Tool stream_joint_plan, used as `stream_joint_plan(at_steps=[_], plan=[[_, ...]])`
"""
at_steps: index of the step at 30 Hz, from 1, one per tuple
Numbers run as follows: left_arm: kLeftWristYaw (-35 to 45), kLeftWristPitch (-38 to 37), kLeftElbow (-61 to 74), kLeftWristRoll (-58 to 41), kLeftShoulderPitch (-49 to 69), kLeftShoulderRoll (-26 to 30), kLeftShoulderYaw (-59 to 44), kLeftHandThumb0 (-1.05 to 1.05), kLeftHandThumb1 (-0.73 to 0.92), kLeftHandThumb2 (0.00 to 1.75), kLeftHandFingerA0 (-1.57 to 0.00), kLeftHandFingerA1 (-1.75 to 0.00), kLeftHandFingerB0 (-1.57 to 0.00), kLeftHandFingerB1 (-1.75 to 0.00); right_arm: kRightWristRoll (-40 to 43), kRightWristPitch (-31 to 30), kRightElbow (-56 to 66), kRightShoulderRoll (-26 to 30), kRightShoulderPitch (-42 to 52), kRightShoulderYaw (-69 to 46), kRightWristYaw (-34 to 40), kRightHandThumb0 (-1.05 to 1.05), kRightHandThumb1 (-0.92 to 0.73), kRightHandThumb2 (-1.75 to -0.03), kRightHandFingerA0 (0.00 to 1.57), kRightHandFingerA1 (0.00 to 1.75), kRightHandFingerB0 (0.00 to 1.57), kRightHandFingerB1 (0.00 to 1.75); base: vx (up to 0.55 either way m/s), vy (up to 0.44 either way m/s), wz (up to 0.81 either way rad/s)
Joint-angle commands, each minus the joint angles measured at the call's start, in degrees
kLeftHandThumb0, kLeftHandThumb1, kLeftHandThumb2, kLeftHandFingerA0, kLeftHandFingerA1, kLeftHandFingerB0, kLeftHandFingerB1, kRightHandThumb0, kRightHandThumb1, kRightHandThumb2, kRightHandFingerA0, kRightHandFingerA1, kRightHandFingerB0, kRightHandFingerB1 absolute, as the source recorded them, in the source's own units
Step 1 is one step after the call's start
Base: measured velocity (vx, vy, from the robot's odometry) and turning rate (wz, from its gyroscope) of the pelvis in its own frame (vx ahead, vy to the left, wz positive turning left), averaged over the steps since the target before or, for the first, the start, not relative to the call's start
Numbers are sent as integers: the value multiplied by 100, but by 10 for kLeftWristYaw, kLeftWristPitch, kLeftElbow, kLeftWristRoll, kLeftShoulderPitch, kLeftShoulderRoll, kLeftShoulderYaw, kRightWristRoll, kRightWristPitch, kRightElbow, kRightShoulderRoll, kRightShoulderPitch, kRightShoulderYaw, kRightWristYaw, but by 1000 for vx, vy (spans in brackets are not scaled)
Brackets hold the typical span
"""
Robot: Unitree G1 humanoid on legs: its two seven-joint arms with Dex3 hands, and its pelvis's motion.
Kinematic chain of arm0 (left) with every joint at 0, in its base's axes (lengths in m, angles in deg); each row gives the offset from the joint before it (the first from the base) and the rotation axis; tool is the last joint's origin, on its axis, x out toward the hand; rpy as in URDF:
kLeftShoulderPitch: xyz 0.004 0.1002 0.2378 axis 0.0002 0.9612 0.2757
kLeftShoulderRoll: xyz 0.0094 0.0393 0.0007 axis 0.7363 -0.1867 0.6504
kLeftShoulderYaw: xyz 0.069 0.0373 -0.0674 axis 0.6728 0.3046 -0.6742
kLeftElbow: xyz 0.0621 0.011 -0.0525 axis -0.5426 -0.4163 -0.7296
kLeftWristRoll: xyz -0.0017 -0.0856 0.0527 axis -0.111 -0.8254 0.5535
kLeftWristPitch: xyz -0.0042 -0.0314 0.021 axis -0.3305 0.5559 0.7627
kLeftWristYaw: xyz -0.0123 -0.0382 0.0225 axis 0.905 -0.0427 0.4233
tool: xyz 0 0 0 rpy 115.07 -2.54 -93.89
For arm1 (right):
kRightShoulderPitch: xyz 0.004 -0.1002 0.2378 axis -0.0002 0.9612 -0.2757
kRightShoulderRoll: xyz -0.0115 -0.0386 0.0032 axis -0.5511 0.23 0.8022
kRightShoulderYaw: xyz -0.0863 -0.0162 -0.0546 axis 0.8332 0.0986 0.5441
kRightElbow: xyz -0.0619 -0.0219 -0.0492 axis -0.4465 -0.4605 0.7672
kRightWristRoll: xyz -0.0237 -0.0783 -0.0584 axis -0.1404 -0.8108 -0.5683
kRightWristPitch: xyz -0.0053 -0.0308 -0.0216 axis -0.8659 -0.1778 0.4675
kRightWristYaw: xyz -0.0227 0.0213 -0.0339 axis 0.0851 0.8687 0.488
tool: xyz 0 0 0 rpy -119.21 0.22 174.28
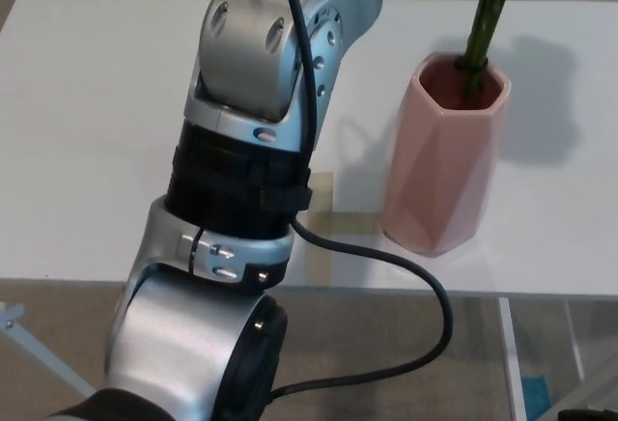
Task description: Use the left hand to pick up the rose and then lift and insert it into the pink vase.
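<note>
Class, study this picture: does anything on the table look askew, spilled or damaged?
Nothing stands out. The pink vase stands upright on the white table, and the rose's green stem rises from its mouth, leaning slightly. No spill shows.

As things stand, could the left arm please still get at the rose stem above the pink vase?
Probably yes: the left arm already extends up beside the pink vase, and nothing blocks the rose stem; its hand is out of view.

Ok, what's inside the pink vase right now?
The rose's green stem goes down through the mouth of the pink vase and leans toward its right rim. Its lower end is hidden by the vase wall, and the bloom is cut off above the picture.
</note>
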Motion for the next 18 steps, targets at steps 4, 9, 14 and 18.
stream_joint_plan(at_steps=[4, 9, 14, 18], plan=[[1, -1, 6, -15, 15, -19, 10, -20, 86, 66, -95, -136, -84, -78, 8, -4, -1, 1, 4, -6, -7, -22, -55, -56, 68, 50, 62, 47, 0, 0, 0], [0, 0, 7, -15, 20, -18, 14, -19, 85, 67, -94, -138, -84, -81, 6, 0, 0, 2, 3, -4, -9, -22, -55, -56, 68, 50, 62, 47, 0, 0, 0], [0, 5, 19, -13, 40, -16, 25, -19, 85, 67, -92, -140, -83, -83, 7, 0, 0, 2, 3, -6, -9, -23, -55, -56, 69, 51, 62, 47, 0, 0, 0], [-3, 8, 22, -8, 48, -13, 35, -19, 85, 67, -92, -141, -82, -85, 7, 0, 2, 2, 3, -5, -9, -23, -55, -56, 68, 50, 62, 47, 0, 0, 0]])
